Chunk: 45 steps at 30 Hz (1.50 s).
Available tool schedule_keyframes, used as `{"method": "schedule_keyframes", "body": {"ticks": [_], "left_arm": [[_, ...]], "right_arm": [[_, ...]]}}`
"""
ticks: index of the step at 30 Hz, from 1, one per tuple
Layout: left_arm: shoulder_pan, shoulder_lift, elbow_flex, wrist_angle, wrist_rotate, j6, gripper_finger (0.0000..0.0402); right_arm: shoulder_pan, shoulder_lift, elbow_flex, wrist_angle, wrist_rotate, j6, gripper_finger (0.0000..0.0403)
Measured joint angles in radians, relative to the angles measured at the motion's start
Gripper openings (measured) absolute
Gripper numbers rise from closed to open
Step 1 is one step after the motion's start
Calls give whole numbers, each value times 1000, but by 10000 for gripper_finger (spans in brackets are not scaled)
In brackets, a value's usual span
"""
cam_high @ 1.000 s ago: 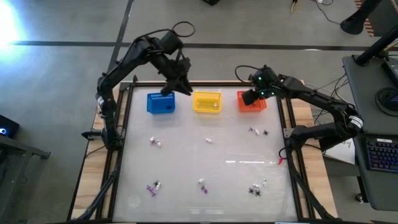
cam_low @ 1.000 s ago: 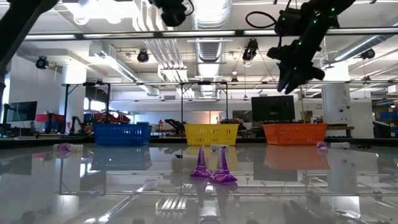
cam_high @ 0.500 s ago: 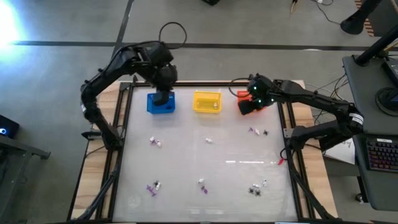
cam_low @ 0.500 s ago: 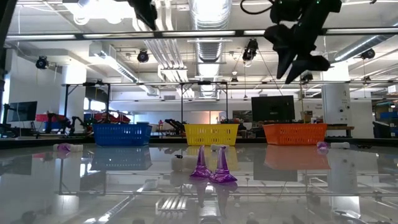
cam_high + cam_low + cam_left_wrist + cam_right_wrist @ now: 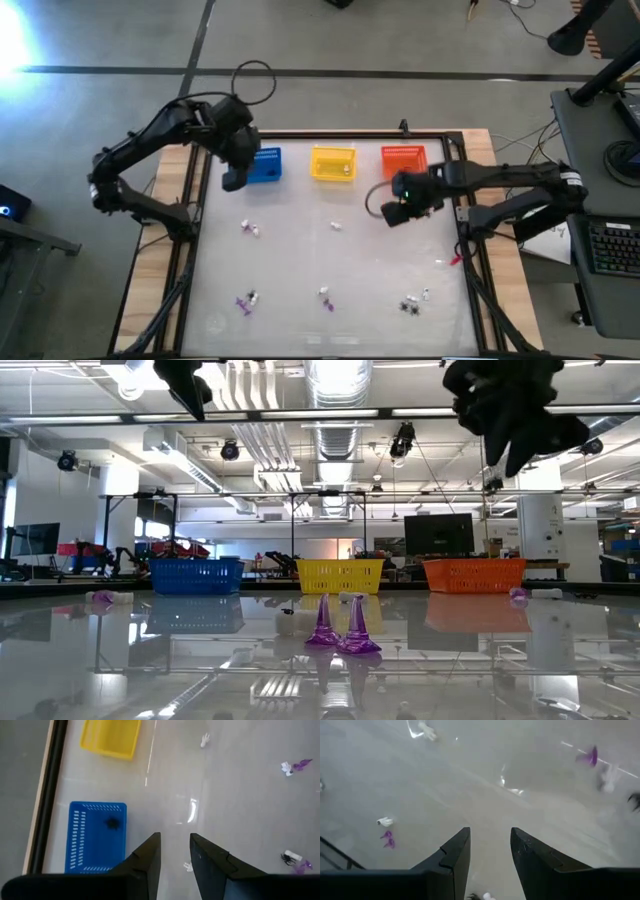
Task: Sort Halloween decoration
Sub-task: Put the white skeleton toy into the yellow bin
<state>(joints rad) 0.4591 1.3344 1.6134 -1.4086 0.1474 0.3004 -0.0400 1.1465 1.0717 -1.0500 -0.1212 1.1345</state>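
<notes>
Purple, white and black trinkets (image 5: pixel 328 297) lay scattered over the glossy table (image 5: pixel 300 255), all well in front of the blue basket (image 5: pixel 263 165), which had one black spider (image 5: pixel 113 823) inside. Yellow basket (image 5: pixel 333 162) and orange-red basket (image 5: pixel 403 158) sat in the same row. Left gripper (image 5: pixel 174 855) hovered just beside the blue basket, fingers slightly apart and empty; right gripper (image 5: pixel 490 847) hung in front of the orange-red one, parted too.

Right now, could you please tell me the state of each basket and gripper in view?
Blue basket: holds one black trinket.
Yellow basket: holds something small and pale.
Orange basket: contents not visible.
Left gripper: open, empty.
Right gripper: open, empty.
</notes>
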Motion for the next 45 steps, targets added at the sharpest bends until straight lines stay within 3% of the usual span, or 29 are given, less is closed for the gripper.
{"method": "schedule_keyframes", "body": {"ticks": [9,13,21,26,33,45], "left_arm": [[0,-101,-82,78,0,-7,86],[0,-118,-85,78,0,-7,86],[0,-125,-85,78,1,-14,86],[0,-125,-85,78,1,-14,86],[0,-125,-85,77,1,-25,86],[0,-125,-85,77,2,-34,86]], "right_arm": [[294,15,-10,-23,133,353,138],[427,60,-27,-80,120,502,148],[638,185,-46,-1,85,720,155],[717,272,-47,11,16,874,155],[778,372,-47,89,12,1065,154],[791,501,-62,91,-2,1171,152]]}}
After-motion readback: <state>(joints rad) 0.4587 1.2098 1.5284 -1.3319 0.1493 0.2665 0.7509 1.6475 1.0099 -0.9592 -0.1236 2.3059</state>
